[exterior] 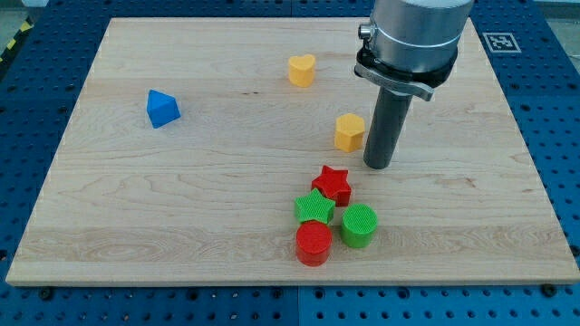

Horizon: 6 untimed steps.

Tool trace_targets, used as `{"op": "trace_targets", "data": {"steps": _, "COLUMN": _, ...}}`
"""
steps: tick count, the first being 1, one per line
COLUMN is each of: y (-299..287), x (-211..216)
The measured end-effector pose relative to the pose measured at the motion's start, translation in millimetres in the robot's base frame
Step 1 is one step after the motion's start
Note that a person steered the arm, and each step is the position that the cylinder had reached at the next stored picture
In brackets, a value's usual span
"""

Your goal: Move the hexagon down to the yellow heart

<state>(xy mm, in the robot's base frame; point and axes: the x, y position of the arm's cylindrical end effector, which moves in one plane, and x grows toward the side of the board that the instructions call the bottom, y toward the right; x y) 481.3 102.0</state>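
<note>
A yellow hexagon block point(349, 132) lies on the wooden board point(181, 199), right of centre. A yellow heart block point(302, 70) lies up and to the left of it, near the view's top. My tip point(380, 166) rests on the board just right of the hexagon and slightly below it, a small gap apart. The rod hangs from the grey arm body point(414, 36) at the view's top right.
A blue triangular block point(162, 109) lies at the left. Below my tip sits a tight cluster: a red star point(333, 185), a green star point(314, 208), a green cylinder point(359, 225) and a red cylinder point(314, 243).
</note>
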Motion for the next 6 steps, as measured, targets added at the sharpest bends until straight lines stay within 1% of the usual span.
{"op": "trace_targets", "data": {"steps": 3, "y": 0, "x": 0}}
{"op": "trace_targets", "data": {"steps": 5, "y": -25, "x": -41}}
{"op": "trace_targets", "data": {"steps": 6, "y": -32, "x": -45}}
